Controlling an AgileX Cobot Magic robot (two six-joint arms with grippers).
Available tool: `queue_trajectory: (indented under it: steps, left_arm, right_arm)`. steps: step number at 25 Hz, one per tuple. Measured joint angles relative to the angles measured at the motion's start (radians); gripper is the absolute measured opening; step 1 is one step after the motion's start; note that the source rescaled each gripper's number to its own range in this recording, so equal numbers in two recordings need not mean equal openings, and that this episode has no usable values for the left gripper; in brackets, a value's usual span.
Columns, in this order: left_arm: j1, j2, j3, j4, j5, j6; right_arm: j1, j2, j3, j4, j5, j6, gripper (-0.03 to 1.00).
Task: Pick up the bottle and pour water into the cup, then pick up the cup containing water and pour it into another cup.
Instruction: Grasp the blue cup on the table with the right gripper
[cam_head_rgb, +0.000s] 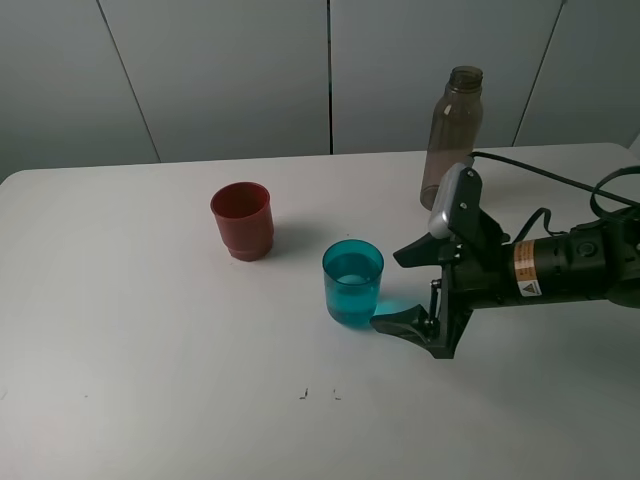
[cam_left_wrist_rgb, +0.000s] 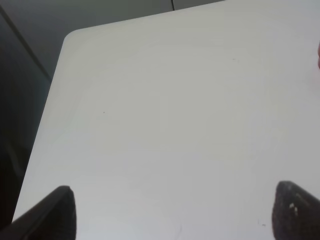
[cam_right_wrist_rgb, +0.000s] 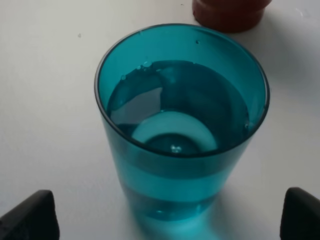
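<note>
I have the right pincer (cam_head_rgb: 395, 288) spread wide and released, gripping nothing. Its arm stretches in low over the white table (cam_head_rgb: 150, 350) from the right edge, jaws facing the teal-blue translucent plastic tumbler (cam_head_rgb: 353, 282). In the right wrist view the tumbler stands upright just ahead of the gap. The two black fingertips (cam_right_wrist_rgb: 30, 217) sit off to either side of it, with bare table between each one and the tumbler's wall, so I see no contact.

The tumbler holds water part of the way up and stands near the middle of the table, a little toward the right edge. The opaque red-brown plastic cup with a stepped base (cam_head_rgb: 242, 220) stands upright, apart from the tumbler, nearer the far and left edges. The tall smoky grey-brown translucent plastic bottle (cam_head_rgb: 452, 135), uncapped, stands upright close to the far edge, beyond the right arm.

The left pincer (cam_left_wrist_rgb: 172, 215) is released too. Its dark tips are wide apart over bare table near a rounded corner, with nothing between them.
</note>
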Motion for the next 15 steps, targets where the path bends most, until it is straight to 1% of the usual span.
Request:
queue_trajectory:
  steps: [2,7,12,15]
  left_arm:
    - [0.0,0.0,0.0,0.0,0.0,0.0]
    - [0.0,0.0,0.0,0.0,0.0,0.0]
    - [0.0,0.0,0.0,0.0,0.0,0.0]
    - [0.0,0.0,0.0,0.0,0.0,0.0]
  right_arm:
    - [0.0,0.0,0.0,0.0,0.0,0.004,0.86]
    - [0.0,0.0,0.0,0.0,0.002,0.063,0.86]
    - [0.002,0.0,0.0,-0.012,0.002,0.071,0.86]
    - [0.049,0.0,-0.012,-0.009,0.018,0.073,0.86]
